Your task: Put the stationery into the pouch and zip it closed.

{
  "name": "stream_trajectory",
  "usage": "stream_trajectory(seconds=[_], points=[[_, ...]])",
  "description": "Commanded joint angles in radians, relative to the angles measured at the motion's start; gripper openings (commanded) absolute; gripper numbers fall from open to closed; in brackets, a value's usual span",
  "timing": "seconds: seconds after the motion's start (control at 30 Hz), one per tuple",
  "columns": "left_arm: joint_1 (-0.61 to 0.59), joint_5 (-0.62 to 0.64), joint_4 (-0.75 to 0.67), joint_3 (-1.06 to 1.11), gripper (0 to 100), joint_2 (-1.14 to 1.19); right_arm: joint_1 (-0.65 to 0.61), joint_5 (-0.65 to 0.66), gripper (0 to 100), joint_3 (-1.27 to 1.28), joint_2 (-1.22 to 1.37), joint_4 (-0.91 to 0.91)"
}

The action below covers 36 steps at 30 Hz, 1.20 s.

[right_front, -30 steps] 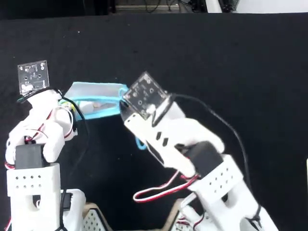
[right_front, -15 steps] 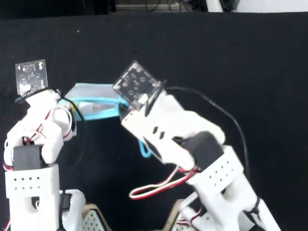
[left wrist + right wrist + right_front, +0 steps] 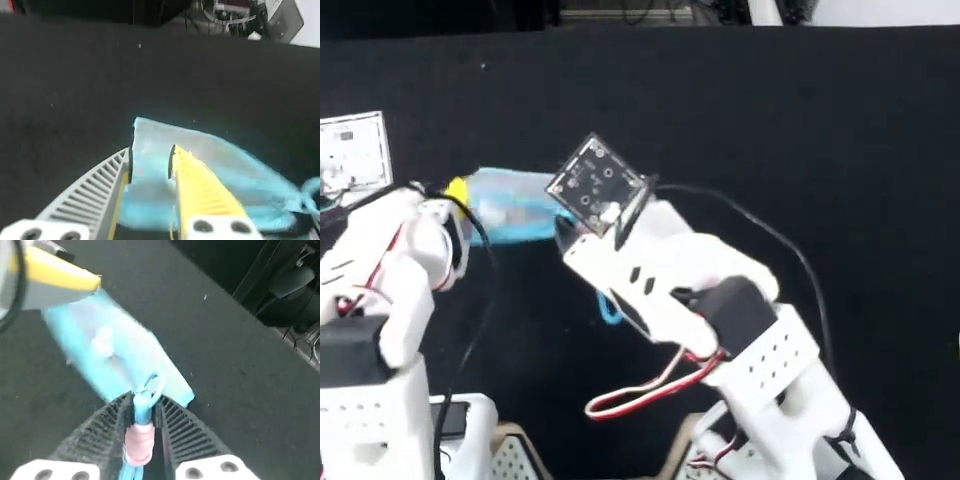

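Note:
The light blue pouch (image 3: 510,215) lies stretched between the two arms at the left of the table. In the left wrist view my left gripper (image 3: 151,155) is part open at one end of the pouch (image 3: 210,170), which is seen between the grey and the yellow finger (image 3: 200,190). At the other end, my right gripper (image 3: 144,402) is shut on the blue zip strap (image 3: 142,407), just above its pink bead (image 3: 139,440). The pouch (image 3: 115,360) runs from there to the left gripper's yellow finger (image 3: 55,275). A loop of the strap (image 3: 610,308) hangs under the right arm (image 3: 660,280).
The black table (image 3: 800,140) stretches away behind and to the right of the arms. The right arm's cable (image 3: 640,395) curls near the front edge. Dark room clutter sits beyond the table's far edge.
The right arm has stayed about where it was. The left arm has swung left and tilted. The pouch's gaping opening no longer shows.

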Motion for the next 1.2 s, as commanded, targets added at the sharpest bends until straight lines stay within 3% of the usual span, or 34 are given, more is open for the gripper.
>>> stream_trajectory(seconds=[0.0, 0.37, 0.53, 0.63, 0.8, 0.97, 1.17], points=[[-0.007, -0.143, 0.129, -0.185, 14, -0.011, -0.011, 0.008, 1.1, -0.008, -0.038, -0.069], [0.004, -0.374, 0.457, -0.228, 14, -0.011, -0.009, 0.011, 1.1, -0.013, -0.036, -0.21], [0.004, -0.388, 0.483, -0.189, 14, -0.055, -0.009, 0.011, 1.1, -0.016, -0.036, -0.244], [0.001, -0.39, 0.385, -0.076, 14, -0.101, -0.009, 0.009, 1.1, -0.058, -0.036, -0.195], [-0.002, -0.384, 0.1, 0.252, 14, -0.189, -0.015, 0.009, 1.1, -0.191, -0.036, 0.044], [-0.005, -0.319, -0.224, 0.519, 14, -0.302, -0.015, 0.012, 1.1, -0.2, -0.036, 0.132], [0.001, -0.173, -0.46, 0.687, 14, -0.45, -0.015, 0.183, 1.1, -0.153, -0.038, 0.169]])
